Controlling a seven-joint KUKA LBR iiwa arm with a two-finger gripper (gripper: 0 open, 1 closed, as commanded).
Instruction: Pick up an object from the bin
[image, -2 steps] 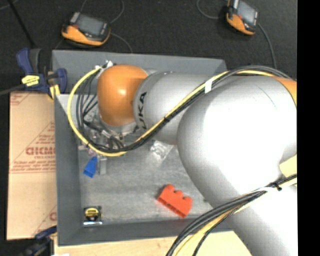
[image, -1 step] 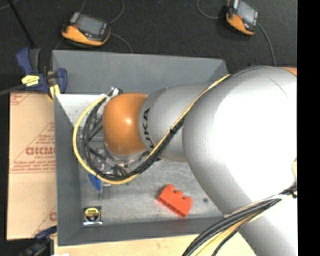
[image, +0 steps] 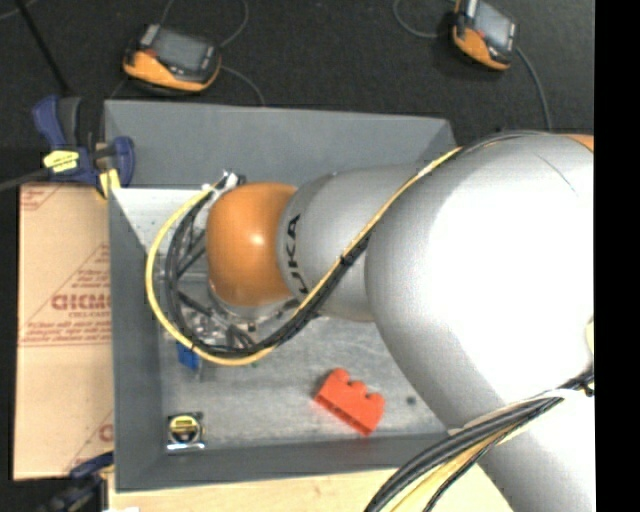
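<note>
My gripper (image: 212, 326) is low in the left half of the bin, mostly hidden under the arm's orange cover and its cables. A small blue thing (image: 187, 357) pokes out right under it at the lower left, partly covered; I cannot tell whether the two touch. An orange-red toy brick (image: 350, 400) with studs lies flat on the bin floor to the lower right of the gripper, well apart from it. In the front left corner sits a small tape measure (image: 184, 428) with a yellow and black face.
The thick silver arm comes in from the right and hides the right and back of the bin floor. A strip of grey floor shows along the front between the tape measure and the brick. The left wall is close to the gripper.
</note>
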